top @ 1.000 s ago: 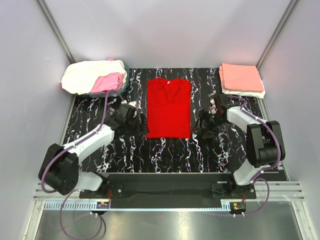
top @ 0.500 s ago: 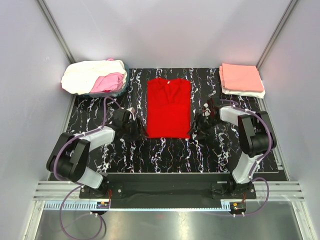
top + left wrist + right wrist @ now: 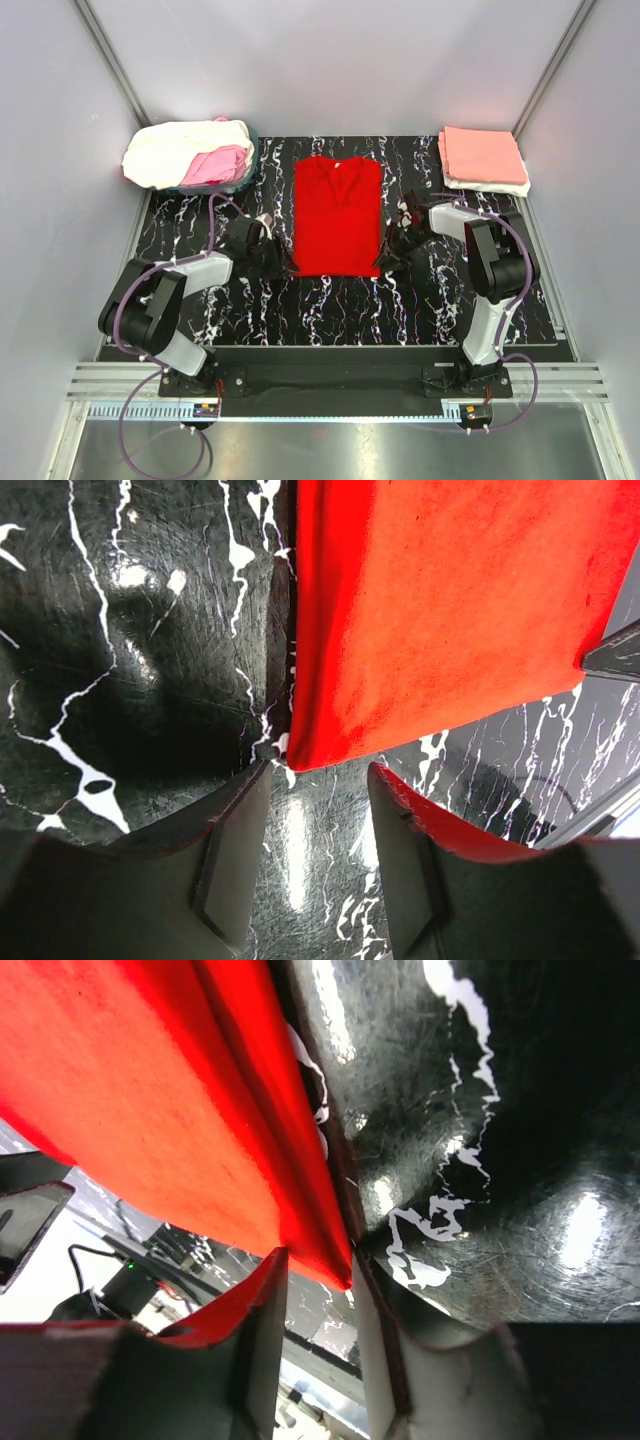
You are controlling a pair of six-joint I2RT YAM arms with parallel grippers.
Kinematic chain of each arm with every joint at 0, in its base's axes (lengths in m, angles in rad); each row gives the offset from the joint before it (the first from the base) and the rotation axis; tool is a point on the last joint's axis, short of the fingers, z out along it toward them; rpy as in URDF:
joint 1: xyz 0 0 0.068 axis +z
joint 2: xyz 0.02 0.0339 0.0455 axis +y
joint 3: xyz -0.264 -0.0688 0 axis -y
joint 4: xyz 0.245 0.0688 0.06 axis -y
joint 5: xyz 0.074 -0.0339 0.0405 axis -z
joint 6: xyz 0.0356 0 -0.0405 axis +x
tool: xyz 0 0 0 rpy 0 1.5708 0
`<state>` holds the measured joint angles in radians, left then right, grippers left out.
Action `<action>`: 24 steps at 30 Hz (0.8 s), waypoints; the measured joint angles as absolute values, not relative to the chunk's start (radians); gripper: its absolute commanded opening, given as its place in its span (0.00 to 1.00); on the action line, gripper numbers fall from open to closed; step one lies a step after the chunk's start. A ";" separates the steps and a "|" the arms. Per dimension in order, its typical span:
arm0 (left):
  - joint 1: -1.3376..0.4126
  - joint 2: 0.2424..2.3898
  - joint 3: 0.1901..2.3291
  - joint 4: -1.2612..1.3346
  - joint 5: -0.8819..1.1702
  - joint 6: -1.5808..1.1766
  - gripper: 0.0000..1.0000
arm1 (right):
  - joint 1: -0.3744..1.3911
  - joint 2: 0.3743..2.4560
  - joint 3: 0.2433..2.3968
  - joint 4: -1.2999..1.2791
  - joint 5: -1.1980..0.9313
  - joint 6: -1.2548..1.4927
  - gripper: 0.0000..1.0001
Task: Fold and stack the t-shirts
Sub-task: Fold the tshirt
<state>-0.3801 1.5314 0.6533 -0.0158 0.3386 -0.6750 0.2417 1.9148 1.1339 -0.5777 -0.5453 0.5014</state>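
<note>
A bright red t-shirt (image 3: pixel 337 215) lies flat as a long rectangle in the middle of the black marbled mat (image 3: pixel 330 305). My left gripper (image 3: pixel 282 262) is low at its near left corner. In the left wrist view the gripper (image 3: pixel 318 855) is open and the red corner (image 3: pixel 325 750) lies just ahead of the fingertips, with bare mat between the fingers. My right gripper (image 3: pixel 391 253) is at the near right corner. In the right wrist view the gripper (image 3: pixel 312 1305) is open, and the shirt's red corner (image 3: pixel 325 1260) reaches in between the fingertips.
A loose heap of cream-white and pink shirts (image 3: pixel 190 155) lies at the back left. A folded stack, salmon-pink on white (image 3: pixel 483 158), lies at the back right. Grey walls close in the mat on three sides.
Both grippers have moved inward and down to the near corners of the red shirt. The shirt itself has not moved.
</note>
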 measured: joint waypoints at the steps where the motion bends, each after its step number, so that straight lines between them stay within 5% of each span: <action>1: -0.380 1.534 0.653 -0.012 0.341 -0.675 0.48 | 0.245 1.916 1.137 -0.580 -0.538 0.501 0.34; 12: -0.381 1.554 0.653 0.011 0.355 -0.680 0.40 | 0.275 1.924 1.152 -0.592 -0.484 0.503 0.15; 15: -0.383 1.562 0.653 0.018 0.357 -0.681 0.33 | 0.275 1.924 1.152 -0.591 -0.482 0.502 0.08; 20: -0.399 1.586 0.664 0.019 0.363 -0.679 0.00 | 0.275 1.924 1.152 -0.591 -0.483 0.503 0.00; 24: -0.409 1.595 0.675 0.017 0.363 -0.670 0.00 | 0.275 1.924 1.151 -0.591 -0.483 0.502 0.00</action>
